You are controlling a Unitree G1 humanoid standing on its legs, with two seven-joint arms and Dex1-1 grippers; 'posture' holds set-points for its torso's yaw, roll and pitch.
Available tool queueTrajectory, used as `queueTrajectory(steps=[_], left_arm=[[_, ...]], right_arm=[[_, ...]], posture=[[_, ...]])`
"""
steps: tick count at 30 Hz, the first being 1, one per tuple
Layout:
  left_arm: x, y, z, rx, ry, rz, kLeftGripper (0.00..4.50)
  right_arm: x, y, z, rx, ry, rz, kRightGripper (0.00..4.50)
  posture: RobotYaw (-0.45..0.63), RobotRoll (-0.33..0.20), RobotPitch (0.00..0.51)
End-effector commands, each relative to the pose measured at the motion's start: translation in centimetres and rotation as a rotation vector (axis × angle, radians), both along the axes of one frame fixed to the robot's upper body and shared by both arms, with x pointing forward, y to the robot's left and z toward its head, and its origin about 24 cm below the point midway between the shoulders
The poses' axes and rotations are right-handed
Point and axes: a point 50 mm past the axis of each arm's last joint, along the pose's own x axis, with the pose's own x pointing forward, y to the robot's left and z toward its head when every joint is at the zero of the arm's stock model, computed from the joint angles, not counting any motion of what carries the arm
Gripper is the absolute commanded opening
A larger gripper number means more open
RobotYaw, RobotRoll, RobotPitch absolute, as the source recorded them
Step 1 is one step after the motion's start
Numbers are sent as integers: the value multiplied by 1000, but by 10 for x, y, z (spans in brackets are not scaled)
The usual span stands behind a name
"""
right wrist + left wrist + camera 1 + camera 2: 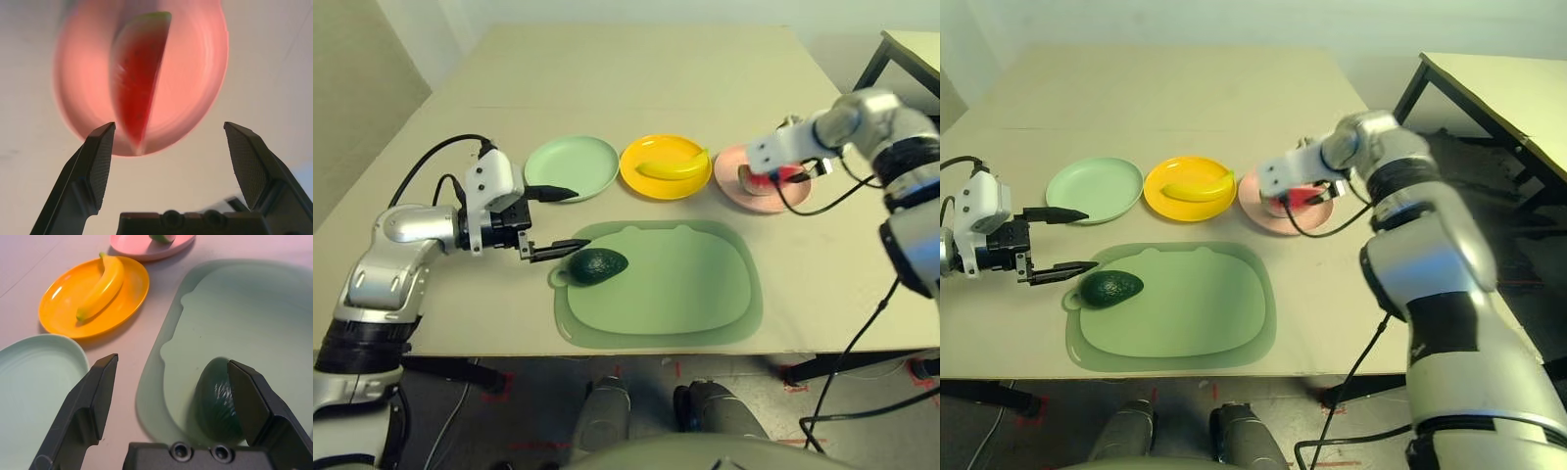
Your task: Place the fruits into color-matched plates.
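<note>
The dark green avocado (597,264) lies on the left end of the pale green cutting mat (680,289). My left gripper (581,219) stands open just left of it, one finger over the empty mint green plate (573,166), the other beside the avocado (217,401). The yellow banana (674,166) rests in the yellow plate (656,188). The red watermelon wedge (139,73) lies in the pink plate (195,63). My right gripper (170,128) hovers open over it, holding nothing.
The three plates stand in a row behind the mat. A black cable (431,162) loops behind my left arm. A second table (1508,88) stands to the right. The table's front edge (636,351) runs just below the mat.
</note>
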Motion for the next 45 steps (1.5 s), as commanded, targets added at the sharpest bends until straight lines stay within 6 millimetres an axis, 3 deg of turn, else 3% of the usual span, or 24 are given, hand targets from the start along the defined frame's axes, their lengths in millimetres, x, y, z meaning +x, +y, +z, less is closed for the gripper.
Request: queueTrajectory(steps=[1,7,11,15,20,23,45], left_arm=[[-1,0,6,66,21,-51,4500],[-5,-2,10,205,69,-129,4500],[-7,-6,0,322,107,-169,4500],[-7,-8,-9,355,138,-176,4500],[1,-19,-20,406,126,-132,4500],[4,-25,-21,418,120,-101,4500],[4,-44,-38,370,297,6,4500]], right_arm=[[-15,3,14,187,69,29,4473],[-51,25,18,607,127,62,4473],[-92,47,-15,995,299,122,4473],[-127,60,-54,1179,431,163,4473],[-160,69,-101,1214,558,184,4473],[-169,67,-115,1201,601,172,4473],[-174,71,-123,1183,586,183,4473]], posture=[[115,0,93],[93,0,88],[91,0,80],[89,0,73],[97,0,66],[105,0,64],[85,0,64]])
